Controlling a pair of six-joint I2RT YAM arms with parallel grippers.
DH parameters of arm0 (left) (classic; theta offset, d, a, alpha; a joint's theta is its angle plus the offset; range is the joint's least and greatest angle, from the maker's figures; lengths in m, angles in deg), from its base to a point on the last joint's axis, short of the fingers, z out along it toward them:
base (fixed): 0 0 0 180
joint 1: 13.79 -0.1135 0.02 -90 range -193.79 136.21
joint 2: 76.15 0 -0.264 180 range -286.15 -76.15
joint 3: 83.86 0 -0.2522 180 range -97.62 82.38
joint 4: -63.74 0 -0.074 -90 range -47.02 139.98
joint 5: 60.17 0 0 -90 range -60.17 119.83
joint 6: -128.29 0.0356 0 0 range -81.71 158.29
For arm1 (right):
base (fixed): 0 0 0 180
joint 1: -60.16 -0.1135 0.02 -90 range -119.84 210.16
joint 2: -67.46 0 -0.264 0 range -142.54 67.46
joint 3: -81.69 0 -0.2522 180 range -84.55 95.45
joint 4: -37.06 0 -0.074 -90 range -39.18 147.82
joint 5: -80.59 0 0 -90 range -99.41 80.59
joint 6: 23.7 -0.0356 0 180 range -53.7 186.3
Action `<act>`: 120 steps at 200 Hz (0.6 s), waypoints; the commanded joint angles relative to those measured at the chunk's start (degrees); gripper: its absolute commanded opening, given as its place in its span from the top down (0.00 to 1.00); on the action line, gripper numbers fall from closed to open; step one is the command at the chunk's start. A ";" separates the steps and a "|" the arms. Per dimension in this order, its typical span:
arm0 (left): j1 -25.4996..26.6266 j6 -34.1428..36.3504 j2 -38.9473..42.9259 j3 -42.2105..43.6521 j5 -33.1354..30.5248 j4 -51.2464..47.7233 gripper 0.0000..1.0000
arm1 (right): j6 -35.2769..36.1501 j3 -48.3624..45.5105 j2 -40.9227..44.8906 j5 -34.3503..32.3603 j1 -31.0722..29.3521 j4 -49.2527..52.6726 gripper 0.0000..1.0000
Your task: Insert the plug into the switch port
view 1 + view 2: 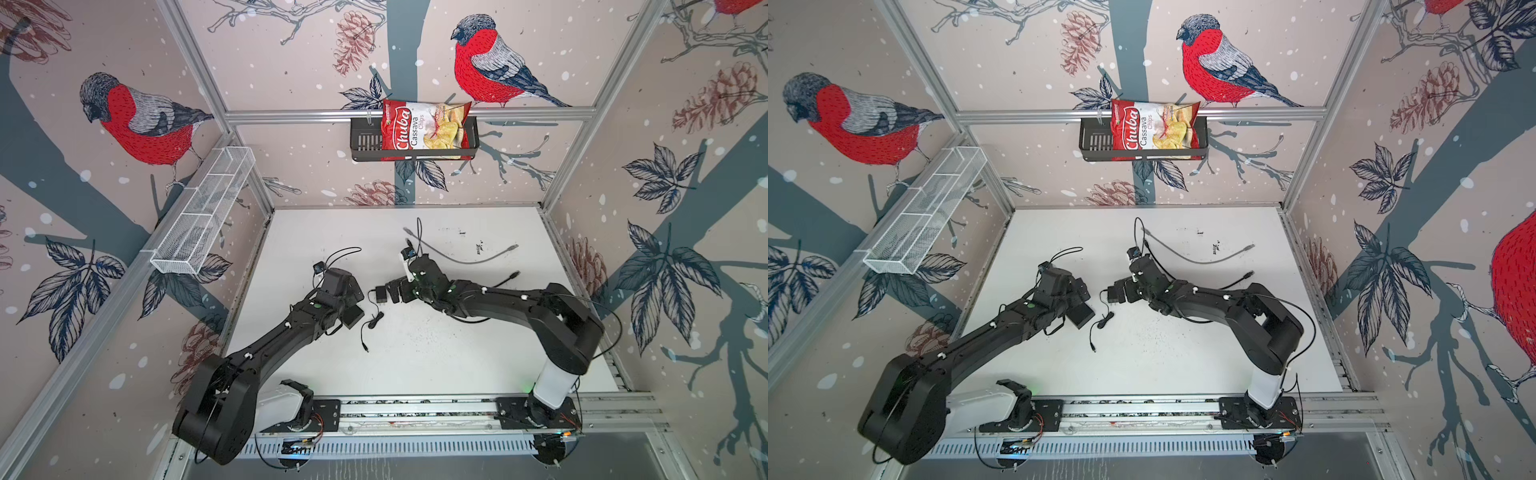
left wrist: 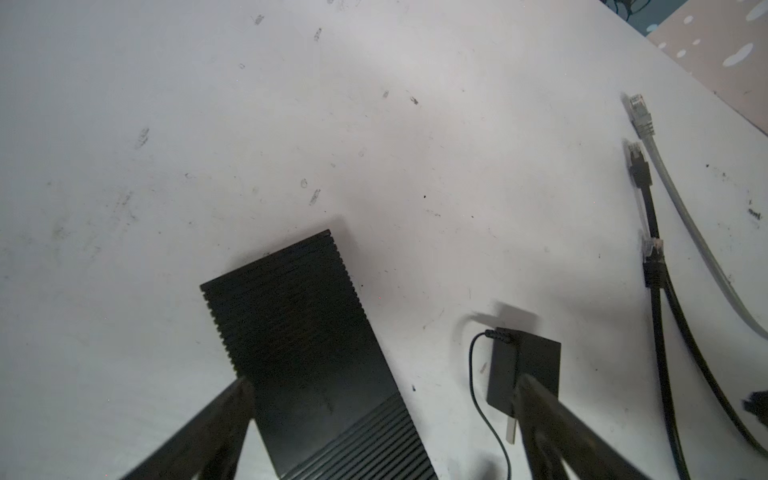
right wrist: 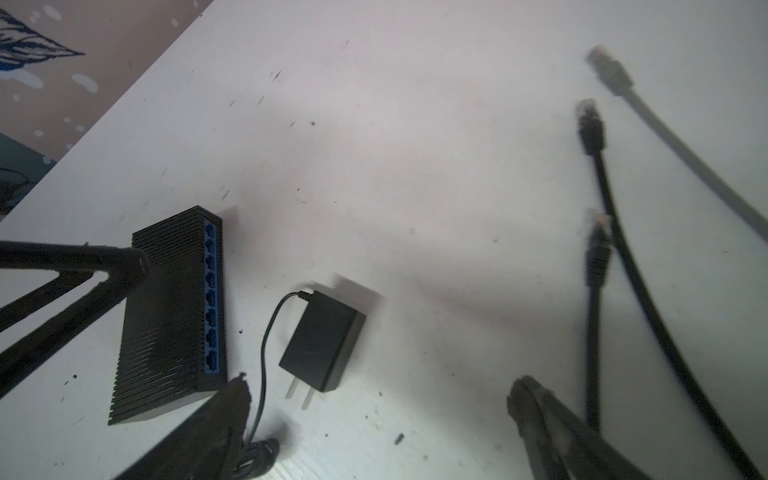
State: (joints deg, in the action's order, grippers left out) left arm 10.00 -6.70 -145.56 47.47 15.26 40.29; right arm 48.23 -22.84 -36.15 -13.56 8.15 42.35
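Left fingers (image 2: 208,432) stand spread and empty in your left wrist view, the black switch (image 2: 299,340) on the counter (image 2: 166,166) between them and one tip overlapping the power adapter (image 2: 536,357). Your right wrist view shows the right fingers (image 3: 540,419) spread and empty, the blue switch port (image 3: 211,299) row facing the adapter, the black plug (image 3: 590,129) well apart. In both top views the switch (image 1: 354,318) (image 1: 1082,314) sits under your left arm, beside the adapter.
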 commanded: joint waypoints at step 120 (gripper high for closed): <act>-0.41 -2.82 -1.14 4.11 -7.15 3.21 0.03 | 0.91 14.56 -14.89 1.69 -2.74 7.66 0.13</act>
State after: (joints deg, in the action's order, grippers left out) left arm 9.89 -9.48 -145.34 51.36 9.84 40.88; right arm 48.41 -9.42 -50.07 -11.20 5.57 49.21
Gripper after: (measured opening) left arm 0.970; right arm 0.874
